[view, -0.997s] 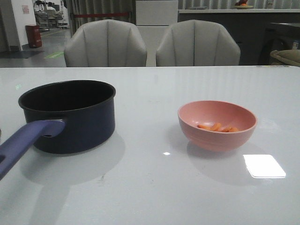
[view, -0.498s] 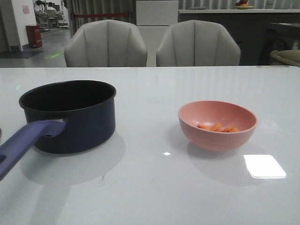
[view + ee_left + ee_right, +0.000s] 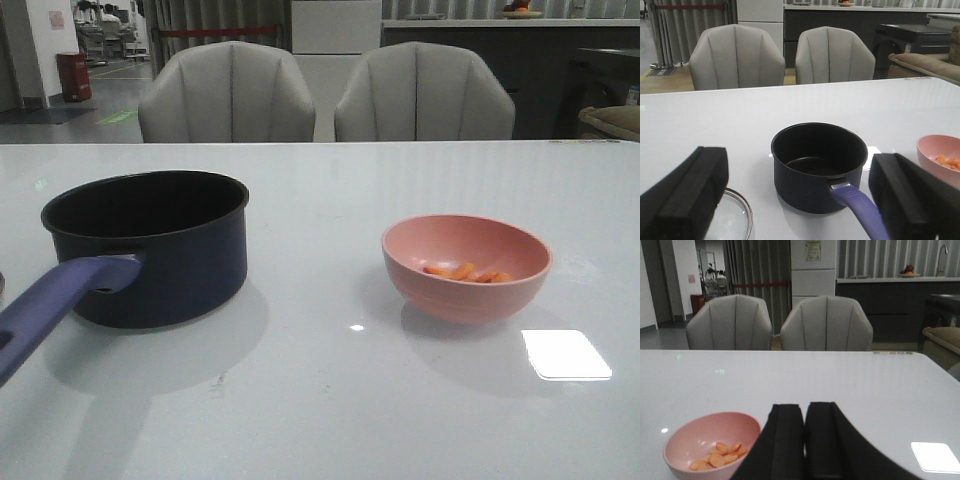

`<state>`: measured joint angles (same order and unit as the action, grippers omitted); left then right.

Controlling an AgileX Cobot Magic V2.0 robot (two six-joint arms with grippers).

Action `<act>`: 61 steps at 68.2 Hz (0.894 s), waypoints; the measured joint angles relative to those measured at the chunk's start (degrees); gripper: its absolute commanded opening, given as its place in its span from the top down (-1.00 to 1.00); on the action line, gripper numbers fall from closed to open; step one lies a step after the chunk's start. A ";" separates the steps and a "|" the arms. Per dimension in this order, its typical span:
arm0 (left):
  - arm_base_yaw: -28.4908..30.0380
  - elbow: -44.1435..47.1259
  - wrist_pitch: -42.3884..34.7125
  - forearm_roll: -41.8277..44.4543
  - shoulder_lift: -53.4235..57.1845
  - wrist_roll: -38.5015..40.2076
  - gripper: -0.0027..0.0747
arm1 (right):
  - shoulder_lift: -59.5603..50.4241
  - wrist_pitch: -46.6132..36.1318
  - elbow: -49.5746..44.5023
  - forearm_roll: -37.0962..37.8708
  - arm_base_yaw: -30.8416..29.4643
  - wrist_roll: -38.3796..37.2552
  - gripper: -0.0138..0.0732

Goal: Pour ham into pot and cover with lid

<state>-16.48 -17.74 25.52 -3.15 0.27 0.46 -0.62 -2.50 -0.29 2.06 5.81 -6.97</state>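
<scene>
The dark navy pot with its purple-blue handle stands on the white table at the left; it also shows in the left wrist view, empty inside. The pink bowl at the right holds several orange ham pieces, also seen in the right wrist view. The glass lid lies flat beside the pot, partly hidden by a finger. My left gripper is open, near the pot handle. My right gripper is nearly shut, beside the bowl. Neither gripper shows in the front view.
Two grey chairs stand behind the table's far edge. A bright light reflection lies on the table in front of the bowl, to its right. A counter and a sofa are far behind.
</scene>
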 measured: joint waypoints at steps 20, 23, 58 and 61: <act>0.00 0.00 0.00 0.00 0.00 0.00 -0.68 | 13.41 13.89 16.51 0.00 0.00 -0.40 0.31; 0.00 0.00 0.00 0.00 0.00 0.00 -0.68 | 15.53 14.50 16.90 0.00 0.00 -0.40 0.31; 0.00 0.00 0.00 0.00 0.00 0.00 -0.68 | 49.15 19.48 30.87 -6.42 1.68 -0.62 -0.40; 0.00 0.00 0.00 0.00 0.00 0.00 -0.68 | 52.92 20.22 33.19 -6.49 2.63 -0.62 -0.42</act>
<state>-16.48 -17.74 25.52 -3.15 0.27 0.46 52.30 17.72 32.91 -4.43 8.44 -7.58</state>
